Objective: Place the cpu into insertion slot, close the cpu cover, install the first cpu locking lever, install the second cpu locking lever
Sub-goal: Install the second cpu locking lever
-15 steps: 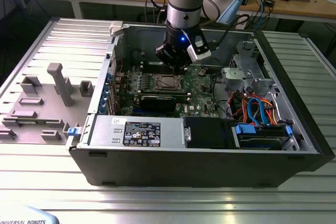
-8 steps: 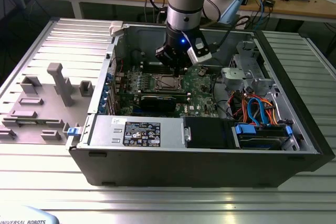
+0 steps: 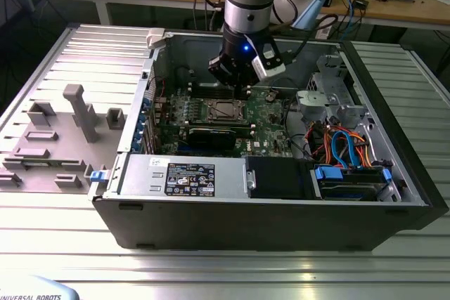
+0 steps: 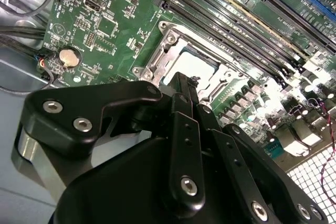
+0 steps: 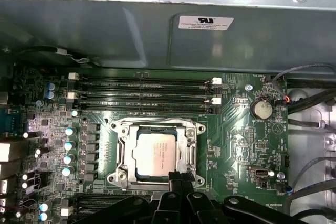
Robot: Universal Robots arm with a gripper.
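Note:
The cpu (image 5: 156,153) lies flat in the insertion slot (image 5: 122,176), its silver-grey top facing up. The cpu cover (image 5: 157,126) is down around it, and the chip shows through its window. My gripper (image 5: 179,176) hovers just above the socket, fingers shut with nothing between them. In the second wrist view the black fingers (image 4: 181,124) run down to the gripper (image 4: 187,80) over the cpu (image 4: 193,61) and cover (image 4: 157,59). In the exterior view the gripper (image 3: 239,89) hangs inside the open case just above the socket (image 3: 225,110).
Long memory slots (image 5: 144,93) run behind the socket, with a coin battery (image 5: 261,109) beside them. A black card (image 3: 211,136), the power supply (image 3: 183,175) and coloured cables (image 3: 344,142) fill the case front. A grey fixture (image 3: 77,114) stands at the exterior view's left.

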